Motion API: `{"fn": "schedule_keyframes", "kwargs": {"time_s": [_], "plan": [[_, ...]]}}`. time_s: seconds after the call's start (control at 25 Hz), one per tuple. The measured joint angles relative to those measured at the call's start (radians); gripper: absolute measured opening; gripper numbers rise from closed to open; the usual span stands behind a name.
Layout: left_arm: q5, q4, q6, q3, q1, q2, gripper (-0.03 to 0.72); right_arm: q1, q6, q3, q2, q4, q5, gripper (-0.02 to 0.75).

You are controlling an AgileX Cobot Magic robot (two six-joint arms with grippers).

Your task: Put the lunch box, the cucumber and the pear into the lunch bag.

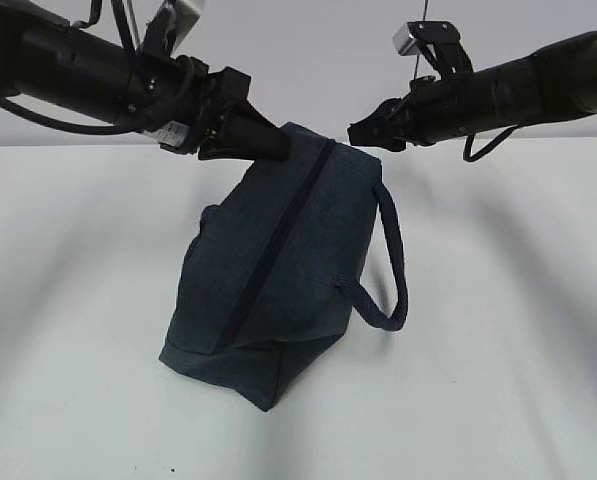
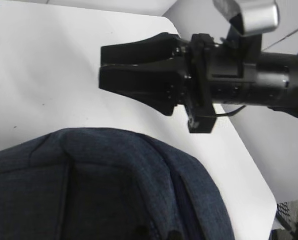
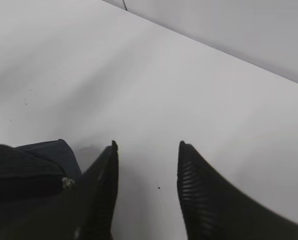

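Currently the lunch bag [image 1: 278, 270] stands tilted on the white table [image 1: 78, 350], its base resting on the surface at the near middle, its long zipper [image 1: 278, 250] running closed from top to bottom and its loop handle [image 1: 393, 260] drooping on the right. The lunch box, the cucumber and the pear show in no view; whether they are inside cannot be told.

Your left gripper [image 1: 263, 142] has its fingers together, clamped on the bag's top left corner, and only steadies the top; the table carries the weight. Keep that pinch firm and level; any slackening would likely drop the bag.

Your right gripper [image 1: 363, 135] sits just beside the bag's top right corner, holding nothing. The right wrist view shows its fingers [image 3: 101, 190] apart over bare table, with dark fabric at the left edge.

If you mean to let go of the bag, open the left gripper slowly so the base stays on the table. Hold the right arm clear of the handle to avoid snagging.
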Motion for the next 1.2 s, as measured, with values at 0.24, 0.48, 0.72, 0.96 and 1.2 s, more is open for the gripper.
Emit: {"fn": "schedule_keyframes", "kwargs": {"time_s": [0.24,0.48,0.72,0.96,1.2], "plan": [[-0.048,0.017,-0.044,0.000,0.018,0.007,0.025,0.000,0.000,0.000,-0.047,-0.036,0.000,0.342],[-0.061,0.018,-0.064,0.000,0.046,0.007,0.221,0.002,0.065,0.000,-0.120,-0.143,0.010,0.348],[-0.053,0.043,-0.067,-0.014,0.054,-0.027,0.375,0.002,0.252,-0.002,-0.178,-0.310,0.020,0.440],[-0.042,0.142,-0.068,-0.047,0.069,-0.112,0.383,0.002,0.578,-0.002,-0.218,-0.620,0.094,0.470],[-0.035,0.330,-0.119,-0.048,0.084,-0.209,0.383,0.002,0.895,-0.002,-0.278,-0.925,0.226,0.470]]}}
